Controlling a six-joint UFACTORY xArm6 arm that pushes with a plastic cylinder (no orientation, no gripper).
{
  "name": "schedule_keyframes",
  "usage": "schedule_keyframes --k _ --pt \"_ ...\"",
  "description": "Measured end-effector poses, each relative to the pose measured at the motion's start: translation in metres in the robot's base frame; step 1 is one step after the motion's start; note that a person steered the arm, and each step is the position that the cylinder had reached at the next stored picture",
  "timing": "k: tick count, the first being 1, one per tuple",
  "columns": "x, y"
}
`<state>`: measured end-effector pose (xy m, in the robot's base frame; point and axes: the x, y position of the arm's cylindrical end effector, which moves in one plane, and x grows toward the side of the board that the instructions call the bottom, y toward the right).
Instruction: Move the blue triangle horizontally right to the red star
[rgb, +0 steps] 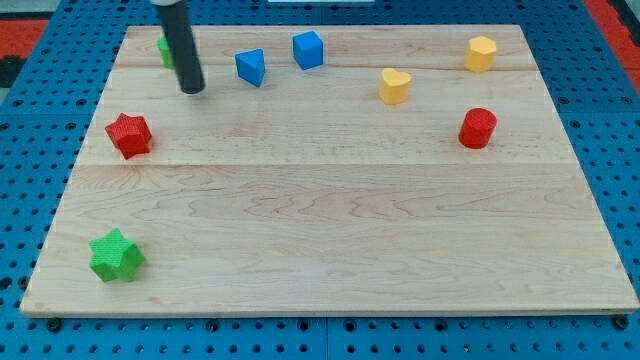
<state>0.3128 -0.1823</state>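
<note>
The blue triangle (251, 67) lies near the view's top, left of centre. The red star (129, 134) lies at the view's left, below and left of the triangle. My tip (192, 89) rests on the board between them, a short way left of and slightly below the blue triangle, and up and right of the red star. It touches neither block.
A blue cube (308, 49) sits just right of the triangle. A green block (165, 50) is partly hidden behind the rod. A yellow heart (395, 86), a yellow hexagon (481, 53), a red cylinder (478, 128) and a green star (117, 256) also lie on the wooden board (330, 220).
</note>
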Motion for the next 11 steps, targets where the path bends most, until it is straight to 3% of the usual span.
schedule_keyframes --k 1,2,3,4,5,7,8,10,11 --pt "-0.041 0.001" --pt "-0.056 0.036" --pt "-0.040 0.071" --pt "0.021 0.093" --pt "0.019 0.095" --pt "-0.050 0.074" --pt "-0.036 0.112" --pt "0.084 0.143" --pt "0.056 0.142"
